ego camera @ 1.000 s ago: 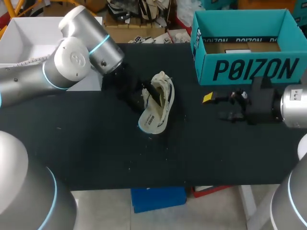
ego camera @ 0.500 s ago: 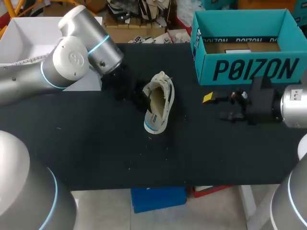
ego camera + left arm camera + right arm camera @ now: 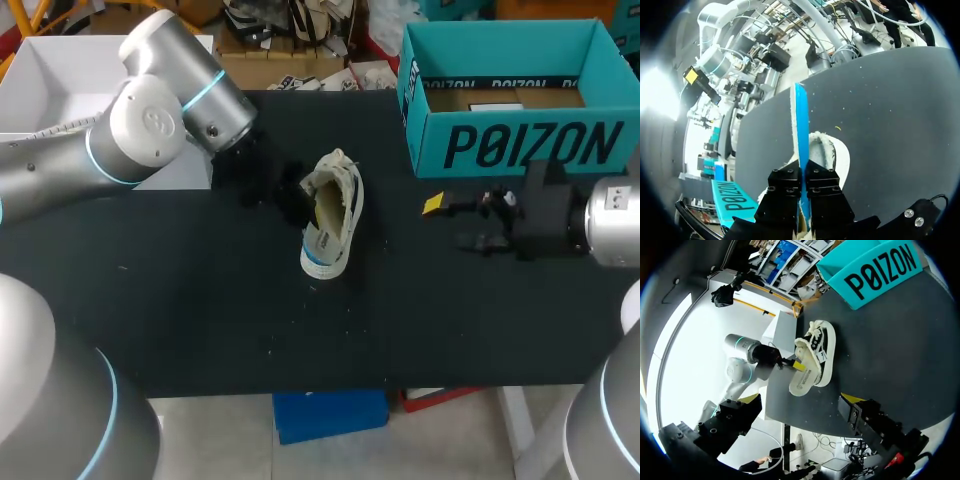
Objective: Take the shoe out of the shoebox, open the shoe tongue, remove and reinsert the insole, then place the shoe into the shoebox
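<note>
left gripper (image 3: 801, 170) pinched shut on insole | right gripper (image 3: 450, 224) spread, empty | shoebox (image 3: 520, 150) far right, shoe outside, left of it

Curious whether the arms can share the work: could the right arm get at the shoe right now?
Probably yes. The right gripper is open, and only bare table lies between it and the shoe. The left gripper pinches the insole from the far side, leaving the side facing the right arm free.
</note>
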Available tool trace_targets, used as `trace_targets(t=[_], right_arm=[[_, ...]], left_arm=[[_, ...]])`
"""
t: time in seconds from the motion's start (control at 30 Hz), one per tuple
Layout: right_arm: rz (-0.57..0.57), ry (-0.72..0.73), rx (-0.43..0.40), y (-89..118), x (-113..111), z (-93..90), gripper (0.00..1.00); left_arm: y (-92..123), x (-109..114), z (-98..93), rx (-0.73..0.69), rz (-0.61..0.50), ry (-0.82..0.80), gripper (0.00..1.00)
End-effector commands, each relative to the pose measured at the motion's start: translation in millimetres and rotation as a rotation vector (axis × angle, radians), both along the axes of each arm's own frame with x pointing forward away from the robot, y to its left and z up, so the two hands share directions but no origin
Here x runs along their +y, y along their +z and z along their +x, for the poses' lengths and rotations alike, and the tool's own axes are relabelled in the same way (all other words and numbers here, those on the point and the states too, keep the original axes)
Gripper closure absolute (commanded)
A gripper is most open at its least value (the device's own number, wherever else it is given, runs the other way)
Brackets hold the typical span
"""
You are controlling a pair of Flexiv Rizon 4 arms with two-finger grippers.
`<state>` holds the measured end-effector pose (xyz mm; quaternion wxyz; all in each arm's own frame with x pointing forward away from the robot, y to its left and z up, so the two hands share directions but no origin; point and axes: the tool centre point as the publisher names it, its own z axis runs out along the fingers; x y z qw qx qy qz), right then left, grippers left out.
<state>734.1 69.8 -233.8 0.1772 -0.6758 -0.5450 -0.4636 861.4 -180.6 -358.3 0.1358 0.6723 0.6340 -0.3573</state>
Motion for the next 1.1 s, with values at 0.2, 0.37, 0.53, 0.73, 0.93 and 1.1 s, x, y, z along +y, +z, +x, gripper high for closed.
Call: trace_targets(t=[0.2,0.37,0.53,0.73,0.93,1.1], right_arm=[[-0.002,-0.002,0.001,0,1,-0.1,0.00],[-0.002,-0.002,0.001,0,1,-0.1,0.00],[-0.002,-0.002,0.001,0,1,-0.1,0.00],[-0.002,-0.002,0.001,0,1,-0.1,0.00],[-0.002,-0.002,0.001,0,1,-0.1,0.00],[-0.002,-0.002,0.001,0,1,-0.1,0.00]], left_arm=[[-9,-7,8.0,-0.022,0.006,0.004,1.00],[-11,-9,12.0,-0.038,0.012,0.018,1.00],[-10,-10,15.9,-0.067,0.033,0.042,1.00],[-9,-8,17.9,-0.095,0.059,0.075,1.00],[-16,-8,26.5,-0.121,0.092,0.112,1.00],[-20,-8,32.3,-0.134,0.106,0.128,1.00]])
